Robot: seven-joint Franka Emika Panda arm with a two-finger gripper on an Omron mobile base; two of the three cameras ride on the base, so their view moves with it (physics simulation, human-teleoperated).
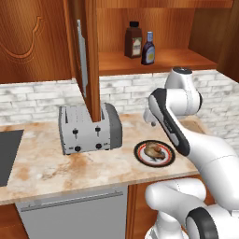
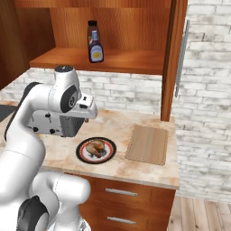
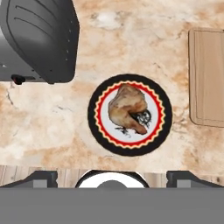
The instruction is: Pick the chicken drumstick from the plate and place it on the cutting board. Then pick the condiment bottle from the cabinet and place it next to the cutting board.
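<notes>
drumstick: golden-brown, lumpy, lying on its side on the plate's white centre, straight ahead of the jaws in the hand view
plate: round, black rim, red ring, sitting flat on the counter below the jaws
board: light wood, lying flat, bare, off to the jaws' right, just beside the plate, not touching
bottle: dark, blue neck, pale label, standing upright on the shelf, high above the jaws
cabinet: reddish-brown wood, door standing open
</notes>
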